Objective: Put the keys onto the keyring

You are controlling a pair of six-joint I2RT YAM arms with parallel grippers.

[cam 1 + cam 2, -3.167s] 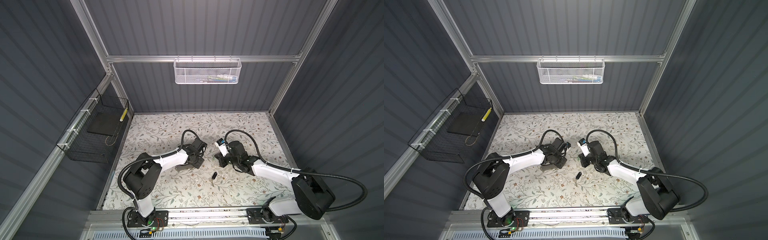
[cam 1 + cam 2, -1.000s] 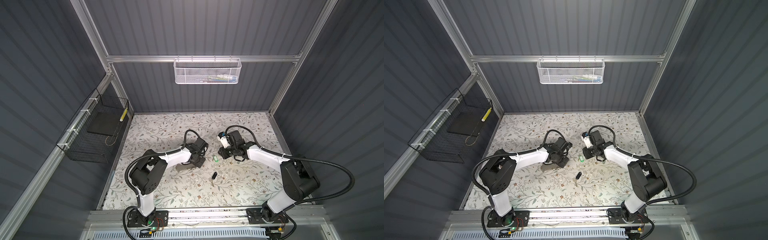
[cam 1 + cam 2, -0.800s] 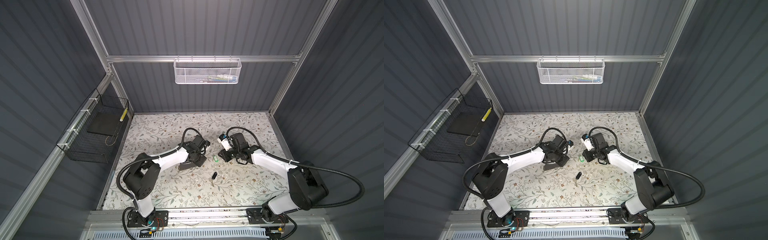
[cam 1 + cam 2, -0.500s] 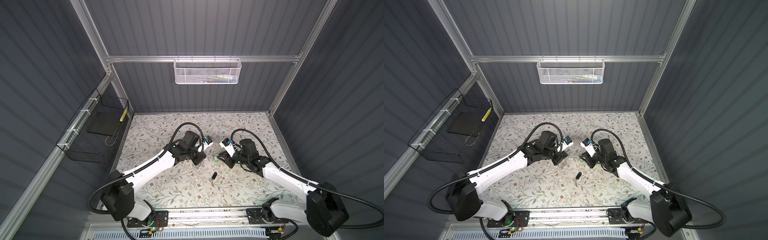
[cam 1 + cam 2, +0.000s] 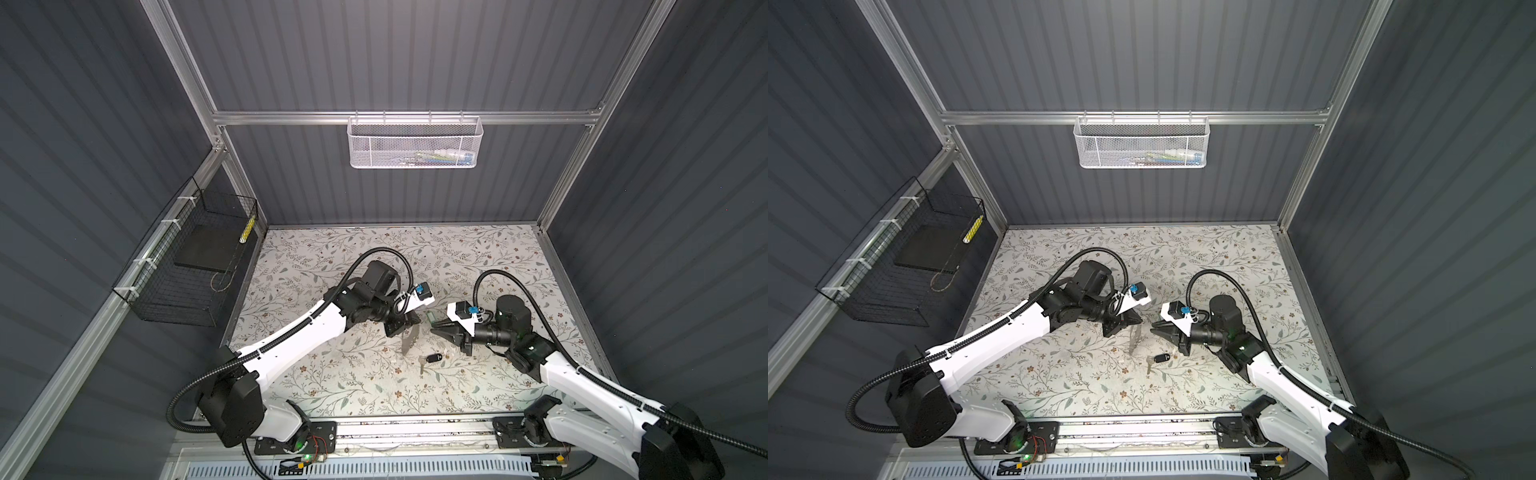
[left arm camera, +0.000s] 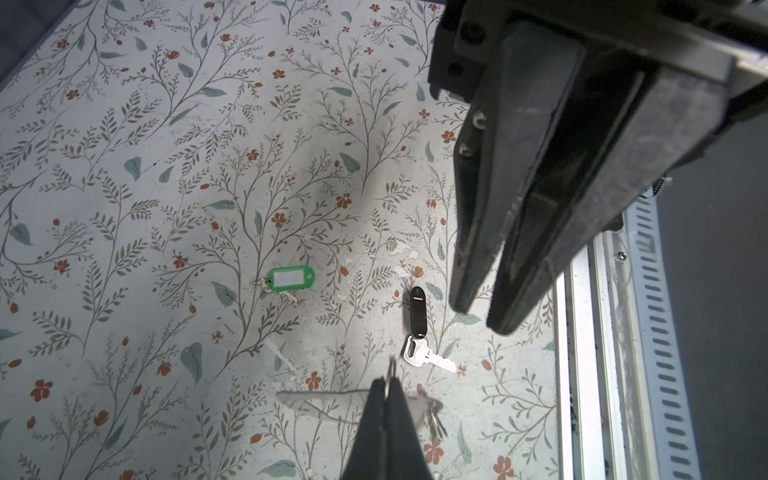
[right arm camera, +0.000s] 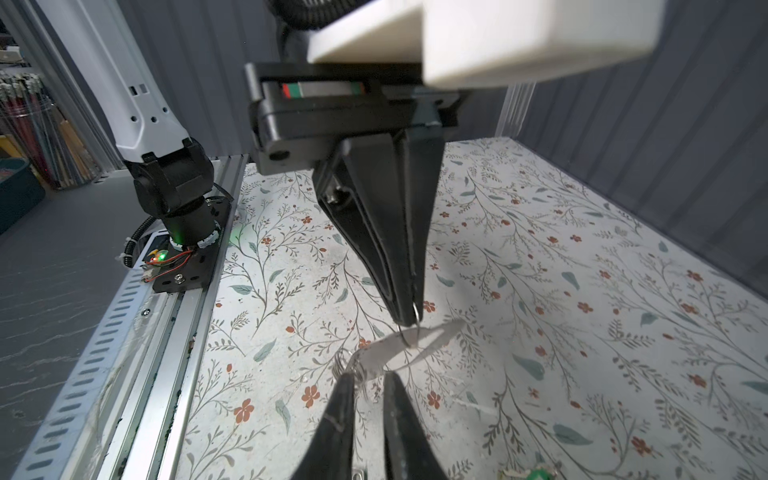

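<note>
We see the left gripper clenched on one small ring at the edge of the keyring, which hangs from it. In both top views the keyring is only a thin pale sliver seen nearly edge-on, so its slot cannot be made out. We cannot tell whether its lower end touches the flowered table. In the right wrist view the keyring is washed out and blurred, and its other rings merge into one bunch we cannot count. The right gripper points at the keyring from just beside it, its fingers parted by a narrow gap with nothing between them. We cannot tell whether its tips touch the bunch of rings. The green-tagged key lies flat on the table near the keyring. In a top view it is a faint green patch half hidden by the right gripper, and in the right wrist view only a green scrap shows, cut off at the edge. The black-tagged key lies on the table near the keyring, apart from it, and its metal blade is tiny in both top views.
</note>
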